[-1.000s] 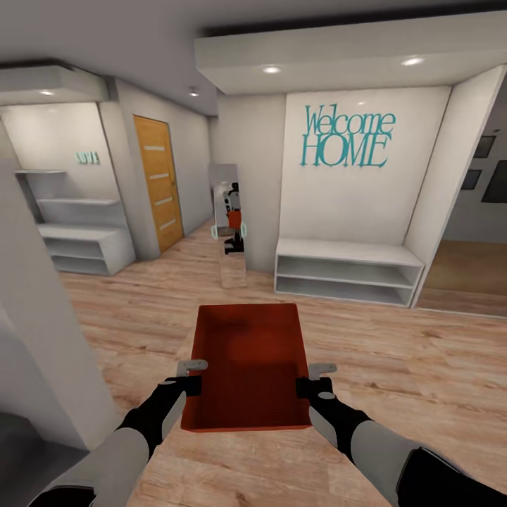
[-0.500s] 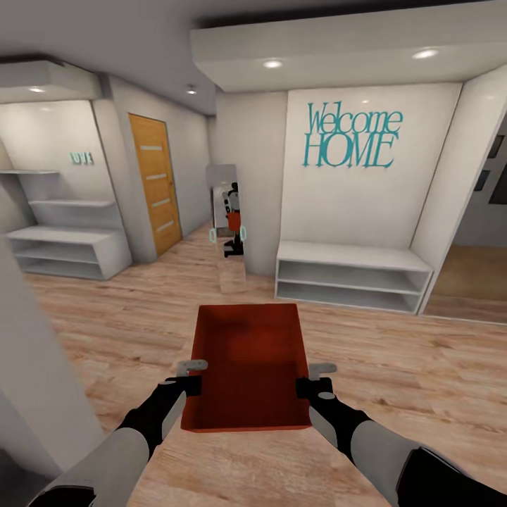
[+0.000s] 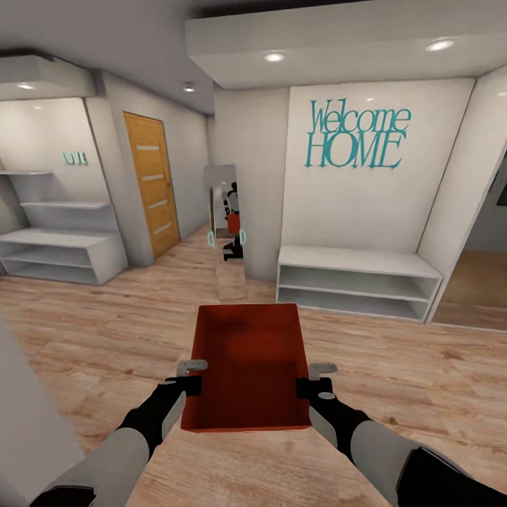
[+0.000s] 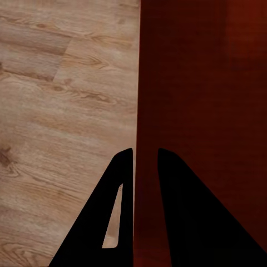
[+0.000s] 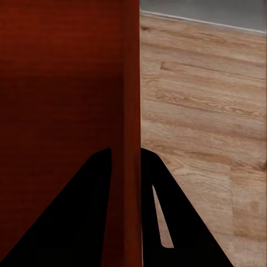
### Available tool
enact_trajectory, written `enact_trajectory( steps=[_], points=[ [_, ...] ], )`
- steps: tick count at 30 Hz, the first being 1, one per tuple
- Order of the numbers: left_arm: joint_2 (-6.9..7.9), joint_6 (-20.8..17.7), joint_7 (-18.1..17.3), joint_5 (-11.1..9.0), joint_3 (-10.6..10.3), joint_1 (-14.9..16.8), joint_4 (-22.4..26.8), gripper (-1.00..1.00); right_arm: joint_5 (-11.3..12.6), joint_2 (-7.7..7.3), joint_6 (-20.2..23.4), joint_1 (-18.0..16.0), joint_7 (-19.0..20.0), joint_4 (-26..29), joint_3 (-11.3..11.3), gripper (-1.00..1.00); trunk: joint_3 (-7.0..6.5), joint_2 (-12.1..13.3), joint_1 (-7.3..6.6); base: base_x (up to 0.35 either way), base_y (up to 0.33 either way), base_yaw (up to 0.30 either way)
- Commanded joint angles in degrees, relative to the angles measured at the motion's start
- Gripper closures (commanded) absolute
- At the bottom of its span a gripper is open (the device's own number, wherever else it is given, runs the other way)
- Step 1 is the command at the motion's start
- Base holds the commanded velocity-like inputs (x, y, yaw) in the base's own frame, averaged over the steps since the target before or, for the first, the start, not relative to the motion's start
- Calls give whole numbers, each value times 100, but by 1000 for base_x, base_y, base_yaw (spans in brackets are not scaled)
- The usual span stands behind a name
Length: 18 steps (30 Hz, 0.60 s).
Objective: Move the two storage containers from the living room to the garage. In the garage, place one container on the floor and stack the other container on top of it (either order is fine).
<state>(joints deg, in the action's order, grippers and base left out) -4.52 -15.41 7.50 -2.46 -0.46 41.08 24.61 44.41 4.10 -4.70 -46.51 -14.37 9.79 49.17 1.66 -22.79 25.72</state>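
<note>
Head view shows the bin [image 3: 248, 366] held between the left claw [image 3: 191, 377] and right claw [image 3: 315, 379], each clamped on a thin side wall, which could slip or flex if the base jolts

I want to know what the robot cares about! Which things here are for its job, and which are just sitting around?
For the job:
- storage container, orange-red, carried above the wood floor
- left gripper and right gripper, fingers clamped on its side walls

Just sitting around:
- white shelf bench
- Welcome HOME sign
- wooden door
- mirror
</note>
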Motion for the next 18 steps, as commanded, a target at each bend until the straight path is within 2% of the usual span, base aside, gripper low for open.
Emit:
enact_trajectory(
  steps=[1, 18],
  points=[
    [4, -41, 59, 0, 10, 5, 9, 100, 15, -147, -40, -7, -83, -329, 31, 100, 13, -13, 7, 322, 0, 0],
    [4, -41, 59, 0, 10, 5, 9, 100, 15, -147, -40, -7, -83, -335, 32, 100, 13, -13, 7, 322, 0, 0]
  ],
)
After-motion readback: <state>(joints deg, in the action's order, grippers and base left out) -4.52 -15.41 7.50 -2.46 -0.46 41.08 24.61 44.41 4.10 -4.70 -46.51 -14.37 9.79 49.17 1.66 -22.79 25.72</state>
